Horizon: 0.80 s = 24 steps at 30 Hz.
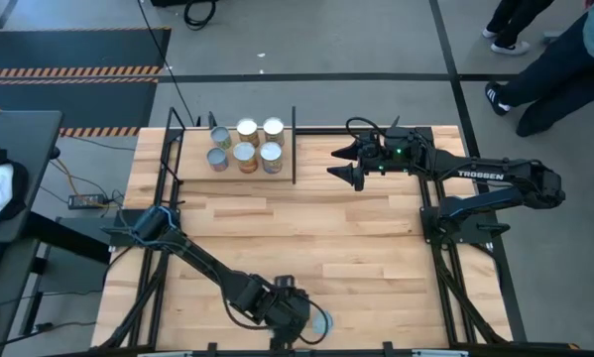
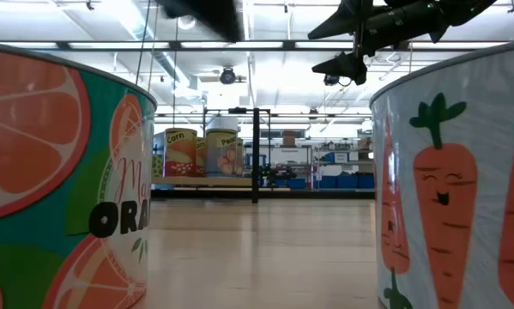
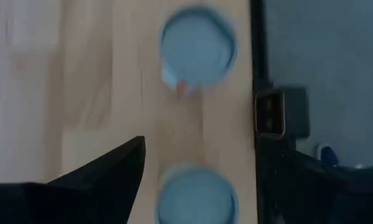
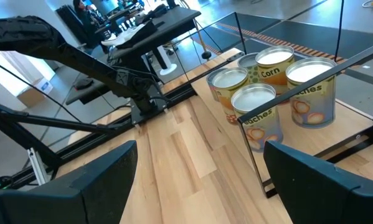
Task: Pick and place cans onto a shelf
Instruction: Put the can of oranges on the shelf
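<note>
Several cans (image 1: 245, 144) stand upright on the shelf (image 1: 191, 169) at the table's far left; they also show in the right wrist view (image 4: 274, 63). Two more cans stand on the table at the near edge: one (image 1: 321, 322) beside my left gripper (image 1: 295, 319), the other (image 3: 197, 198) below its open fingers, which point down. In the low view these are the orange can (image 2: 63, 180) and the carrot can (image 2: 454, 189). My right gripper (image 1: 351, 164) is open and empty, raised just right of the shelf (image 4: 360, 130).
Thin black rods and posts (image 1: 294, 144) frame the shelf. Black frame rails run along the table's left and right sides (image 1: 440, 248). Bare tabletop (image 1: 306, 233) lies between the shelf and the near cans. People's legs stand beyond the table's far right corner (image 1: 544, 69).
</note>
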Each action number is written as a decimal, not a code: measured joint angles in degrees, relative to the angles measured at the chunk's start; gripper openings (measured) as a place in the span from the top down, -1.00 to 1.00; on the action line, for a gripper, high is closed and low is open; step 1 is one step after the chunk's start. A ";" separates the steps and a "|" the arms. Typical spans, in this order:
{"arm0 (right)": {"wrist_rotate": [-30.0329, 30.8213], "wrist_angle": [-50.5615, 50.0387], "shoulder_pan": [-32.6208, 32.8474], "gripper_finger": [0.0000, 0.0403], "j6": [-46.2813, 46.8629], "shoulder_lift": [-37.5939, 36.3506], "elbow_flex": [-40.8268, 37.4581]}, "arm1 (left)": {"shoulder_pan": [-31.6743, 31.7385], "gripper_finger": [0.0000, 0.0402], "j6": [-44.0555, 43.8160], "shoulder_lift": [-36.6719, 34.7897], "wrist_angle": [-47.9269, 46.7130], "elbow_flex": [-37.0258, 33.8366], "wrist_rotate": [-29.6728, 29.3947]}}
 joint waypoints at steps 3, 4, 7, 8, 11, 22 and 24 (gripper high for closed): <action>0.01 0.02 0.00 -0.77 -0.01 0.00 0.00 | 0.91 -0.57 4.13 0.09 7.64 -0.02 -0.09; 0.00 0.02 -0.01 -0.77 -0.01 0.00 0.00 | 1.18 -0.57 4.44 0.09 9.99 -0.02 -0.08; 0.00 0.10 -0.01 -0.77 0.01 0.00 0.00 | 2.00 -0.57 3.44 0.09 16.50 -0.02 0.12; 0.00 0.11 -0.02 -0.77 -0.01 0.00 0.00 | 2.28 -0.57 2.89 0.09 18.58 -0.02 0.12; 0.00 0.46 0.00 -0.77 0.00 0.00 0.00 | 2.97 -0.57 2.33 0.09 22.60 -0.02 1.00; 0.02 0.48 -0.02 -0.77 -0.01 0.00 0.00 | 6.30 -0.57 -1.55 0.15 29.20 -0.02 2.68; 0.00 0.49 0.00 -0.77 0.00 0.00 0.00 | 6.86 -0.57 -2.00 0.15 32.11 -0.02 2.98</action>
